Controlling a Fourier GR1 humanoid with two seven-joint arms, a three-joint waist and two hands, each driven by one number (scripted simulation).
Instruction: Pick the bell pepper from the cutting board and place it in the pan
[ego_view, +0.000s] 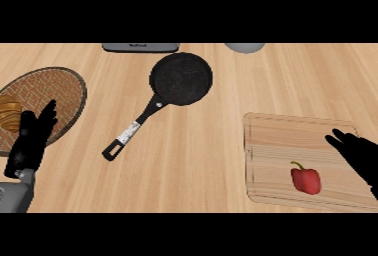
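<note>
A red bell pepper (306, 180) with a green stem lies on the wooden cutting board (284, 137) at the lower right. My right hand (359, 154) hovers over the board's right side, just right of the pepper and apart from it, fingers straight and open. A black pan (181, 78) sits at the upper middle of the counter, its handle (133, 131) running down to the left. My left hand (31, 141) rests open at the left edge, fingers up.
A round woven tray (52, 90) with a brown baked item (9, 116) lies at the left, partly behind my left hand. A dark flat appliance (140, 47) and a grey round object (244, 47) stand at the counter's back edge.
</note>
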